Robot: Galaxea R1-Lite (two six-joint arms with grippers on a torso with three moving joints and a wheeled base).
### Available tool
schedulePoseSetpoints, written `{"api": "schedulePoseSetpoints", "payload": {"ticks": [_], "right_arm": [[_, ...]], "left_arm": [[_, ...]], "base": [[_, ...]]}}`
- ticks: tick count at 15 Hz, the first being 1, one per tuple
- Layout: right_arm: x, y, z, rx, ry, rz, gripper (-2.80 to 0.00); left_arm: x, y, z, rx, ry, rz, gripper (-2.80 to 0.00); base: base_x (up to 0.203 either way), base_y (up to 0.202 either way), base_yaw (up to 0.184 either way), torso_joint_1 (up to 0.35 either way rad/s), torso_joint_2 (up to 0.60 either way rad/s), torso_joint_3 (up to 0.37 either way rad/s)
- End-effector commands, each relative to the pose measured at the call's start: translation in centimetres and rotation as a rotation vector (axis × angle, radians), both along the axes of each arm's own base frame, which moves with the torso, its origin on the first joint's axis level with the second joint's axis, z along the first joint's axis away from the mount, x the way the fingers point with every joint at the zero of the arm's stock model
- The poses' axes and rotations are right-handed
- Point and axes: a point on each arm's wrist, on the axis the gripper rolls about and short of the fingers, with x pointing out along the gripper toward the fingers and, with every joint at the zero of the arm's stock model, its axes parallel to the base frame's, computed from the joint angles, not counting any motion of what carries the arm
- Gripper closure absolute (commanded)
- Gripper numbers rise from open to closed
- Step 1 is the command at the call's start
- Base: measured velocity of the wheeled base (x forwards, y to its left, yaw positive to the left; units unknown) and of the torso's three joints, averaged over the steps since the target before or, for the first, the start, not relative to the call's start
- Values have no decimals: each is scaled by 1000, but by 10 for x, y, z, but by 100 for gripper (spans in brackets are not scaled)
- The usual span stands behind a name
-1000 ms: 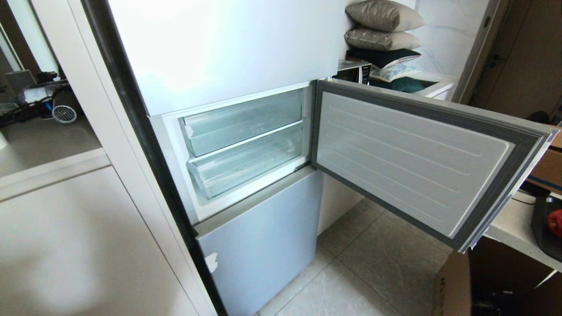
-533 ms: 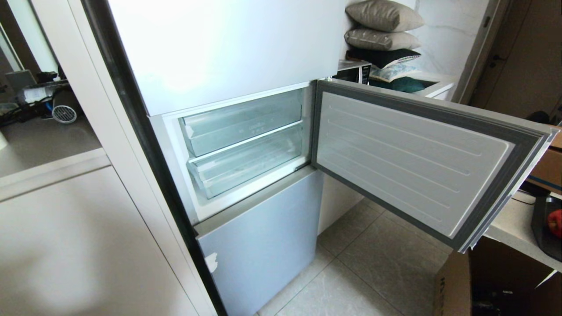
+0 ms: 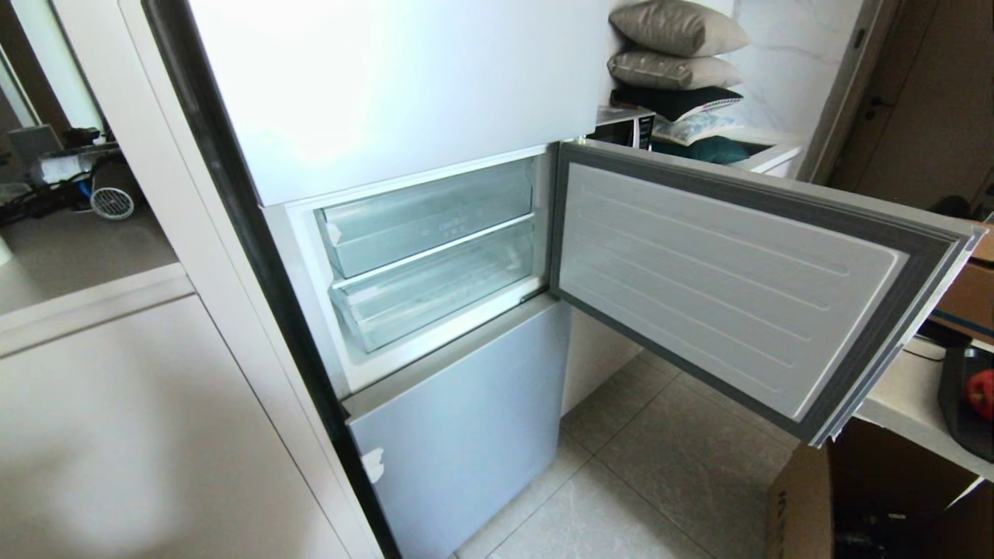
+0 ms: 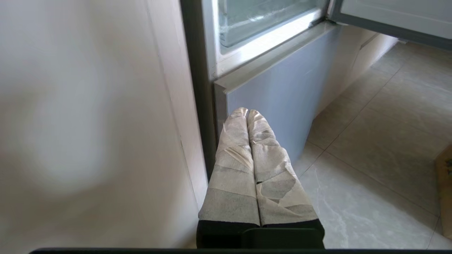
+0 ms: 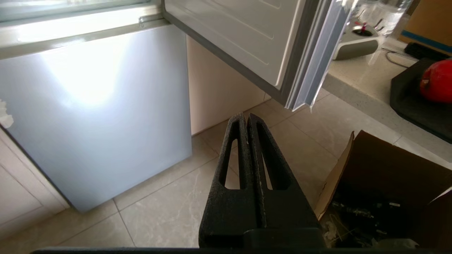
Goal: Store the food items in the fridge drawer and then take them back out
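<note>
At right edge of frame the red fruit (image 3: 982,394) waits; my empty, closed right gripper (image 5: 247,118) and left gripper (image 4: 246,113) may hit the open door (image 3: 722,283).

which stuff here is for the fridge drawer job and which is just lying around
For the job:
- red fruit on the black tray
- fridge drawer, empty
- open fridge door

Just lying about:
- pillows
- cardboard box
- microwave

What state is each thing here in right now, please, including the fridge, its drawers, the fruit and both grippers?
Middle fridge door: swung open.
Upper clear tray: pushed in, looks empty.
Fridge drawer: pushed in, looks empty.
Lowest panel: closed.
Red fruit: on the black tray, on the counter.
Left gripper: fingers shut, empty.
Right gripper: fingers shut, empty.
</note>
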Motion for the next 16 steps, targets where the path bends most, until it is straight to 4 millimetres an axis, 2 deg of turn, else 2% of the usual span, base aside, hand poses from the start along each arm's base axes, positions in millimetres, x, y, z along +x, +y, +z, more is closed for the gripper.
{"api": "schedulePoseSetpoints", "payload": {"ticks": [1,4,16], "right_arm": [[0,0,0,1,2,0,0],[0,0,0,2,1,0,0],[0,0,0,5,1,-18,0]], "left_arm": [[0,0,0,0,2,0,0],[0,0,0,0,2,0,0],[0,0,0,0,2,0,0]], "base": [[0,0,0,0,0,0],[-2,-5,81,4,0,1],[1,-7,172,1,2,3]]}}
